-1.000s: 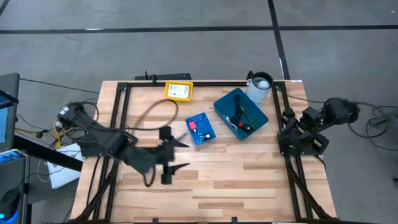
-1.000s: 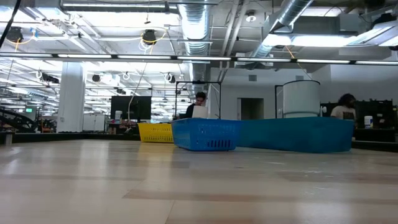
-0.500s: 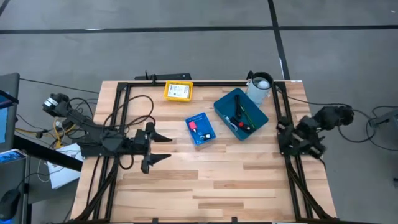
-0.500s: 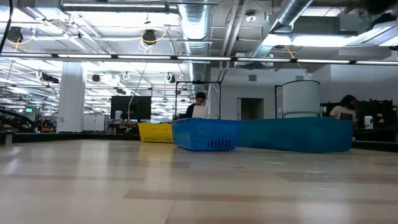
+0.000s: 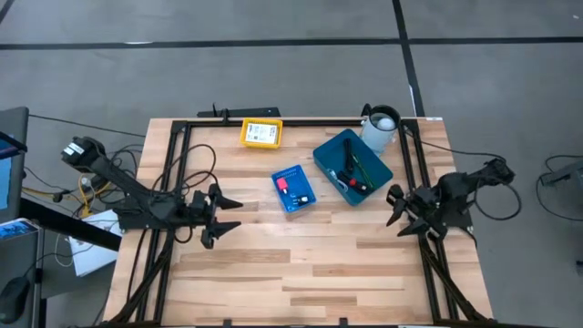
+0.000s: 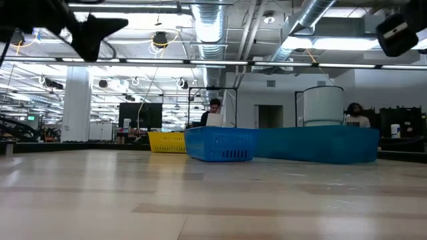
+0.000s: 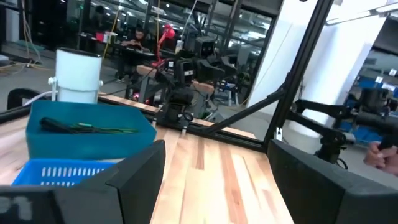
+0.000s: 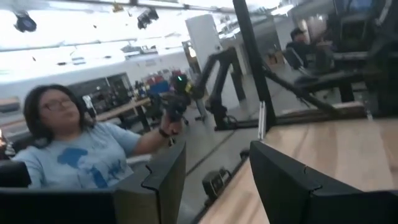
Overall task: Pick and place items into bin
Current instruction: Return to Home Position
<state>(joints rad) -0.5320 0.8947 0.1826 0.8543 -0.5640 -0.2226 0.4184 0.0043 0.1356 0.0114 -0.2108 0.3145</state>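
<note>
The teal bin (image 5: 353, 166) sits at the table's far right and holds thin black and green sticks (image 5: 352, 169) and a small red piece (image 5: 365, 185); the left wrist view shows the bin (image 7: 87, 127) too. A small blue basket (image 5: 292, 189) at mid table holds a small black-and-white piece with a pink-red piece (image 5: 283, 183). My left gripper (image 5: 232, 216) is open over the table's left part, well left of the basket. My right gripper (image 5: 393, 212) is open at the right edge, near side of the bin. Neither holds anything.
A yellow basket (image 5: 261, 133) and a white pitcher (image 5: 381, 128) stand along the far edge. Black frame rails (image 5: 178, 173) run along the left, far and right sides. Bare wood (image 5: 310, 264) fills the near half. A person (image 8: 68, 149) shows beyond the table.
My left gripper has drawn back from mid table toward the left edge, staying open. My right arm has come down, keeping its gripper over the table's right rail. The bins and their contents have kept still.
</note>
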